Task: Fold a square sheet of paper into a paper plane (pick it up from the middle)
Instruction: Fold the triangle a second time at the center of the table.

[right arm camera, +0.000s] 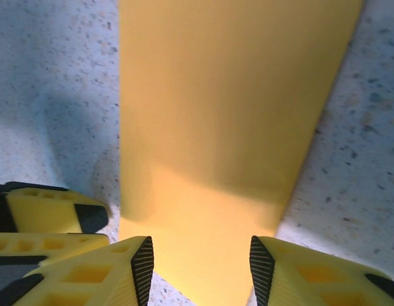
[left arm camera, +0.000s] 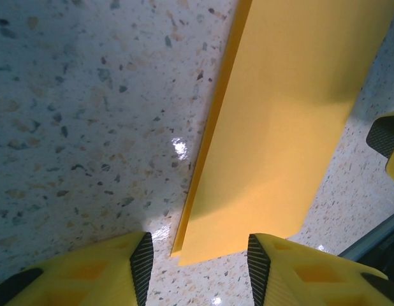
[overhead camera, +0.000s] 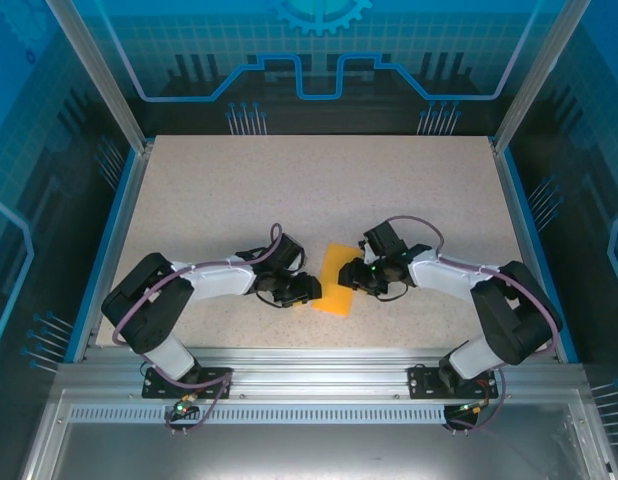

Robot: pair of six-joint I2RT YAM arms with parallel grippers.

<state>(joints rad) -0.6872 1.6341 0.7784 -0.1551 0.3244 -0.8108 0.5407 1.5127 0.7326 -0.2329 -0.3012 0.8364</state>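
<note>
The square sheet of paper (overhead camera: 336, 279) lies flat on the speckled table as an orange-yellow oblong, apparently doubled over; a second layer shows along its left edge (left arm camera: 203, 146). My left gripper (overhead camera: 307, 292) sits low at the sheet's near-left corner, jaws open, and that corner (left arm camera: 184, 252) lies on the table between the fingertips. My right gripper (overhead camera: 351, 278) is at the sheet's right side, open, with the paper (right arm camera: 222, 115) running flat under the gap between its fingers (right arm camera: 143, 264). Neither gripper pinches the sheet. The left wrist view has my left gripper (left arm camera: 200, 268), the right wrist view my right gripper (right arm camera: 200, 268).
Both grippers nearly meet over the sheet: the right one's finger (left arm camera: 387, 139) shows in the left wrist view, the left one's fingers (right arm camera: 57, 213) in the right wrist view. Speckled tabletop (overhead camera: 319, 190) stretches behind. A metal rail (overhead camera: 319, 365) bounds the near edge.
</note>
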